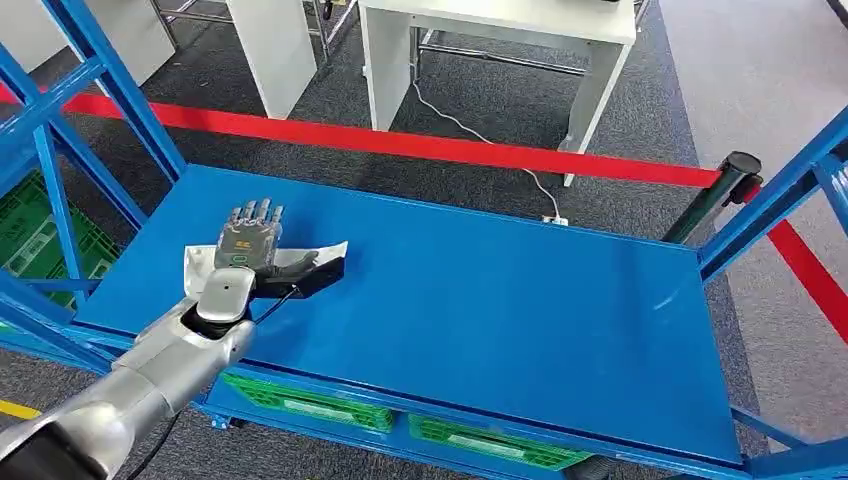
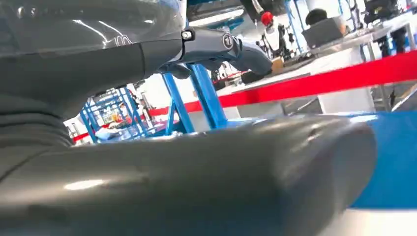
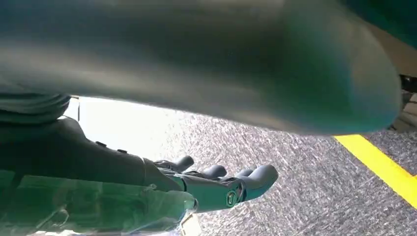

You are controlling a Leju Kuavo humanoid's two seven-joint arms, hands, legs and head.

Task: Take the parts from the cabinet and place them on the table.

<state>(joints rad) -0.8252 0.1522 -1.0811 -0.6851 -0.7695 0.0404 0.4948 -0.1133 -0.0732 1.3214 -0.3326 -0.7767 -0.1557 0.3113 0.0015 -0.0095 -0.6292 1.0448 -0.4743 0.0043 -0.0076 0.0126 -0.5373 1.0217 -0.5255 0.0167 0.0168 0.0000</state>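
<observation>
On the blue cabinet shelf (image 1: 480,300), near its left end, lies a part in a white bag (image 1: 322,262). My left hand (image 1: 250,243) rests flat on top of it, fingers stretched forward and apart. It does not grip the bag. The left wrist view shows the straight fingers (image 2: 221,46) over the shelf. My right hand (image 3: 216,189) hangs low over the floor and is empty.
Blue uprights (image 1: 120,90) frame the shelf on both sides. Green crates (image 1: 300,400) sit on the level below. Behind the cabinet runs a red barrier tape (image 1: 450,148) with a black post (image 1: 735,175), then white tables (image 1: 500,40). A yellow floor line (image 3: 378,164) passes near my right hand.
</observation>
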